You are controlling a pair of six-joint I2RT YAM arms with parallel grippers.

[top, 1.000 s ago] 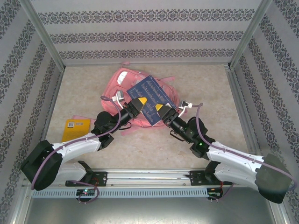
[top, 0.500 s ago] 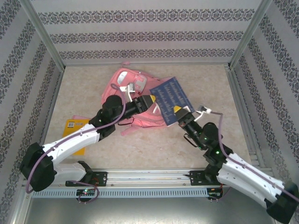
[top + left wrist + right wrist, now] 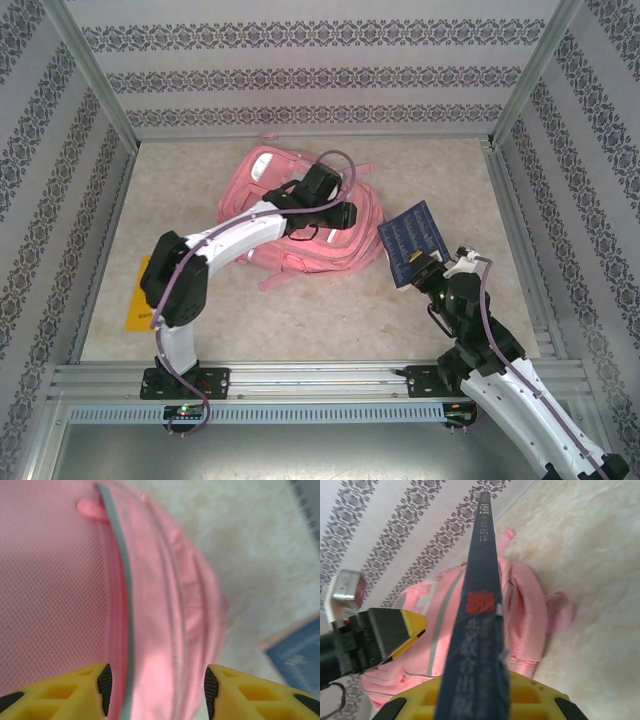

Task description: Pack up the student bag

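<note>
Top view: the student bag (image 3: 300,215) is seen lying at the far middle of the table (image 3: 300,310); a blue book (image 3: 412,240) is held tilted up just right of it.
Left wrist: the left gripper (image 3: 157,690) is held partly open over the bag's seam, nothing gripped.
Right wrist: the right gripper (image 3: 475,700) is clamped on the book's near edge.

Student bag (image 3: 268,168): large pink fabric backpack w/ pale reflective stripe, laid flat on worktop (image 3: 330,310), centre-far area. Pink mesh panel & grey stripe are seen close-up in left wrist view. Straps are trailed at near-left & far edges.
</note>
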